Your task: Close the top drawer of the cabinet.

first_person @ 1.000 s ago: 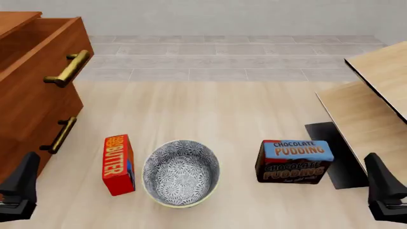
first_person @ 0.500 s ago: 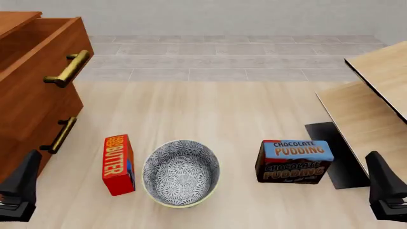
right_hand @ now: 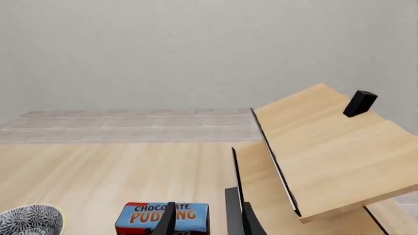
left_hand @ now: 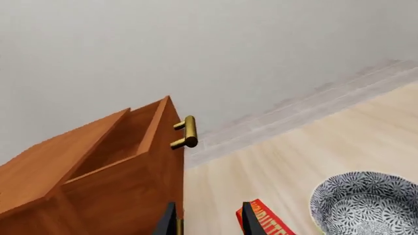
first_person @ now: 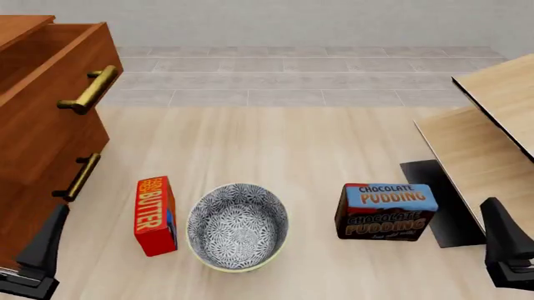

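Observation:
The cabinet (first_person: 19, 201) stands at the left of the front view, reddish-brown wood. Its top drawer (first_person: 46, 131) is pulled out, with a brass bar handle (first_person: 87, 89) on its flat front. In the left wrist view the open drawer (left_hand: 130, 171) and its handle (left_hand: 188, 132) lie ahead of my left gripper (left_hand: 209, 224). My left gripper (first_person: 50, 240) is open and empty, low by the cabinet's front, apart from the drawer. My right gripper (first_person: 503, 236) is open and empty at the right, also seen in its wrist view (right_hand: 207, 223).
A lower drawer handle (first_person: 79, 177) sits below the top drawer. On the table stand a red butter box (first_person: 155, 214), a patterned bowl (first_person: 237, 226) and a chocolate pudding box (first_person: 386, 210). Pale wood furniture (first_person: 492, 137) is at the right.
My left gripper has shifted a little to the right in the front view, closer to the cabinet's front. The right gripper and the drawer have not moved.

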You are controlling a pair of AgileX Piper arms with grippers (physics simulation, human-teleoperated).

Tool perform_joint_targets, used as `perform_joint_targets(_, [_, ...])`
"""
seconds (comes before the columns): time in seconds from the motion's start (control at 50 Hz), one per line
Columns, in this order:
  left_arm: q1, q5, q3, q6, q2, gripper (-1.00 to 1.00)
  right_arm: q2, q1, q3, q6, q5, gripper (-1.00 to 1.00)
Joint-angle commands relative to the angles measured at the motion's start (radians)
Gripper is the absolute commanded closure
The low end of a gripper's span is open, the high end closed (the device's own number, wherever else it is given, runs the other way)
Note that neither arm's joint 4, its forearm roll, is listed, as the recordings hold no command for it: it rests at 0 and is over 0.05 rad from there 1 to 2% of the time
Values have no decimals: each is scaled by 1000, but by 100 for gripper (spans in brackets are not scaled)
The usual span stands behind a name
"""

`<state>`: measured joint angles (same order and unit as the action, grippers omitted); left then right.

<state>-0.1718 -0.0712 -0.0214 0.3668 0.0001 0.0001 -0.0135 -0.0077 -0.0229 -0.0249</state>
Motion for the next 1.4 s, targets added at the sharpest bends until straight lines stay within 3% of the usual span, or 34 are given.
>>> perform_joint_targets(0.02, [-33,-19,5,90,0,-100,0,2,-4,-6,4,-100])
perform_joint_targets(0.16, [-46,-23,1,99,0,-100,0,3,-1,-11,0,-100])
perform_joint_targets(0.32, [-73,-58,17,159,0,-100,0,7,3,-19,3,-100])
perform_joint_targets(0.42, [-142,-92,17,199,0,-100,0,11,5,-26,1,-100])
perform_joint_targets(0.56, [-139,-93,20,211,0,-100,0,9,5,-30,3,-100])
perform_joint_targets(0.72, [-168,-123,21,357,0,-100,0,13,7,-31,6,-100])
perform_joint_targets(0.76, [-163,-127,21,365,0,-100,0,14,7,-32,6,-100])
perform_joint_targets(0.82, [-184,-141,21,441,2,-100,0,15,7,-33,6,-100])
perform_joint_targets(0.86, [-186,-138,21,435,3,-100,0,16,7,-34,6,-100])
perform_joint_targets(0.92, [-201,-213,21,502,71,-100,0,17,7,-36,4,-100])
perform_joint_targets(1.04, [-187,-372,21,509,223,-100,0,18,7,-38,5,-100])
perform_joint_targets(1.24, [-194,-624,21,586,458,-100,0,12,7,-38,6,-100])
perform_joint_targets(1.4, [-196,-766,21,605,603,-100,0,12,7,-38,4,-100])
